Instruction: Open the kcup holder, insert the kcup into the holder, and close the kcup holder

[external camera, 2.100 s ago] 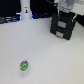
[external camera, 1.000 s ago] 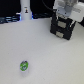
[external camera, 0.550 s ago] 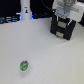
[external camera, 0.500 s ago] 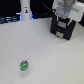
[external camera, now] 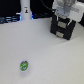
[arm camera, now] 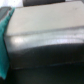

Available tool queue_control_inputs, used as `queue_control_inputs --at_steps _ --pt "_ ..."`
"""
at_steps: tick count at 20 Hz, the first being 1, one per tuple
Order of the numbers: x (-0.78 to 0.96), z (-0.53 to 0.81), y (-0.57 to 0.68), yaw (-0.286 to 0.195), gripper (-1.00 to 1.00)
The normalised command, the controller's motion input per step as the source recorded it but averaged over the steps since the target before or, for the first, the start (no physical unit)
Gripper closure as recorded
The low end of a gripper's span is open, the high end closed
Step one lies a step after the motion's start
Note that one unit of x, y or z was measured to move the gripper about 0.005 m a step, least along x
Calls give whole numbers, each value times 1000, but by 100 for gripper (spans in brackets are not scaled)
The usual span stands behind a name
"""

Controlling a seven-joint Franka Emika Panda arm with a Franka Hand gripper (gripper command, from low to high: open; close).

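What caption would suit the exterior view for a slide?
Robot claw hovers at the black kcup holder; the green kcup lies apart on the white table.

Arm settles lower at the holder

Over two seconds the claw (external camera: 64,20) has eased slightly down toward the kcup holder (external camera: 64,29); in these blurry pictures the shift looks small.

green-topped kcup (external camera: 23,65), black kcup holder (external camera: 63,31), white table (external camera: 35,47)

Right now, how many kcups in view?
1. The kcup, green-topped, lies alone on the white table, toward the exterior view's left and well apart from the holder. Any inside the holder would be hidden; the wrist view shows none.
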Motion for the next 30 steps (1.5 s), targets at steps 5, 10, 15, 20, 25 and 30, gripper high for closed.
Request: queue_control_inputs --at_steps 5,10,15,20,25,30 --pt "824 291 -451 -33 100" --pt "868 191 -440 -44 100" --pt "873 236 -509 -50 100" --pt "821 216 -582 -65 100" --pt "768 101 -633 -63 100" --pt "693 67 -490 -45 100"
